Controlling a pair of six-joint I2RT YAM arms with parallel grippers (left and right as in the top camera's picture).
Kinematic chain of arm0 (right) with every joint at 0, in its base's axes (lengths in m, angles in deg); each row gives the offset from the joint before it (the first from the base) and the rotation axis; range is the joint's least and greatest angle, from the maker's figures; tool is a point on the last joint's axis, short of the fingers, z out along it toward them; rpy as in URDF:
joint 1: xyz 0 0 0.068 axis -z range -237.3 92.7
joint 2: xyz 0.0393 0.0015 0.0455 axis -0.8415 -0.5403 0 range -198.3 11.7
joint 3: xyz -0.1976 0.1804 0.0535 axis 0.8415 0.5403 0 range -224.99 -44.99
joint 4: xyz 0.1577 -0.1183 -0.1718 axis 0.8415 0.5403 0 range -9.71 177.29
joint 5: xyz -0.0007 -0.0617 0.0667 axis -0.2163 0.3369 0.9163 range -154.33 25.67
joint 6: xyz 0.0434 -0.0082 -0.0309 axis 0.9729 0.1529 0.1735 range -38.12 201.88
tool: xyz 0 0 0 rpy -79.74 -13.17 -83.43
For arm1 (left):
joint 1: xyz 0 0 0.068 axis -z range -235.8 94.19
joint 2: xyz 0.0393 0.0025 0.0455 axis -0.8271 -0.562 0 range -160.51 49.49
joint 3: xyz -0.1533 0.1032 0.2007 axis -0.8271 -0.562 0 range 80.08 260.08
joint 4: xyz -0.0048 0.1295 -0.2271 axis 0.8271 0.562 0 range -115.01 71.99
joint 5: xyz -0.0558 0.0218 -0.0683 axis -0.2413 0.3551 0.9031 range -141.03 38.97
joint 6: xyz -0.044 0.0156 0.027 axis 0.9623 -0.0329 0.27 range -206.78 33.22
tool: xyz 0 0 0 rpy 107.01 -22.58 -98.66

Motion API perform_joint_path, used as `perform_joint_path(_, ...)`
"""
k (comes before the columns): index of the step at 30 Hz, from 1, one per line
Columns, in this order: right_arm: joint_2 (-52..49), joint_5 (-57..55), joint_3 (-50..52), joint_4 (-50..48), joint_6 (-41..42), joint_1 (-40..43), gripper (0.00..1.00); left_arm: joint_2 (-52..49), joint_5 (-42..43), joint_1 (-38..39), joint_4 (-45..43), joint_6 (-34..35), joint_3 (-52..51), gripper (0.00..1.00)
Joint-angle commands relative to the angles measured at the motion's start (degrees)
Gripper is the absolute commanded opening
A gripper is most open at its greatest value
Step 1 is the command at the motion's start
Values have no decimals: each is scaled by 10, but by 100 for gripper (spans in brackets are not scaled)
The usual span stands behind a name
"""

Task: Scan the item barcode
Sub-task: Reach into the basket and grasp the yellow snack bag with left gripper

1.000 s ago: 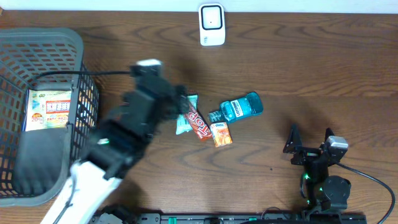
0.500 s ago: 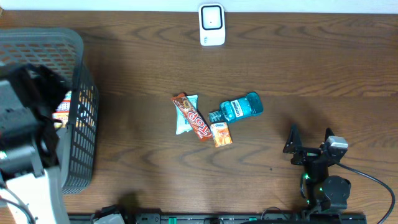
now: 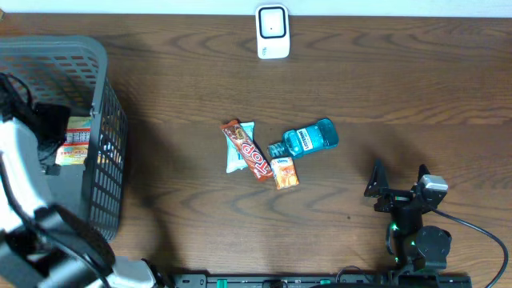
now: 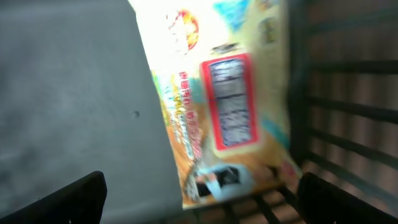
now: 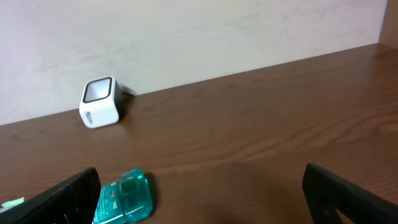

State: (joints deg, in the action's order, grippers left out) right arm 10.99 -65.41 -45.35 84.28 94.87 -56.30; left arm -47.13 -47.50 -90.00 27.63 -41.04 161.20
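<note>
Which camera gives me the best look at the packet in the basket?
Left wrist: the packet sits close up, though blurred. Overhead shows only part of it in the basket, behind the left arm. Right wrist misses it.

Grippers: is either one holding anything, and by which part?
Nothing is held. The left gripper hangs open above the packet in the basket; the right gripper is open and empty.

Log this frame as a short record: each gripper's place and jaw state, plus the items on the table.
left gripper: open, empty, above the printed packet in the basket
right gripper: open, empty, apart from the items
scanner: far edge of the table
loose items: candy bar, mouthwash bottle, orange packet
scan: not yet done
</note>
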Motion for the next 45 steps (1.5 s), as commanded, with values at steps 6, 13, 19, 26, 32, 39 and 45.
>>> perform_joint_path(6,3,-3,0,2,1,1,99,-131,5,-2,-27,27,2,98)
perform_joint_path(13,3,-3,0,2,1,1,99,-192,-50,-2,-30,26,-3,98)
perform_joint_path(19,3,-3,0,2,1,1,99,-220,-73,-2,-30,24,-29,8)
perform_joint_path(26,3,-3,0,2,1,1,99,-197,-73,-3,-21,-30,-26,6)
perform_joint_path(32,3,-3,0,2,1,1,99,-85,-72,-3,-1,-33,-22,7)
perform_joint_path(39,3,-3,0,2,1,1,99,113,-72,-3,-3,-35,-22,7)
perform_joint_path(45,3,-3,0,2,1,1,99,289,-39,-1,5,-35,-22,7)
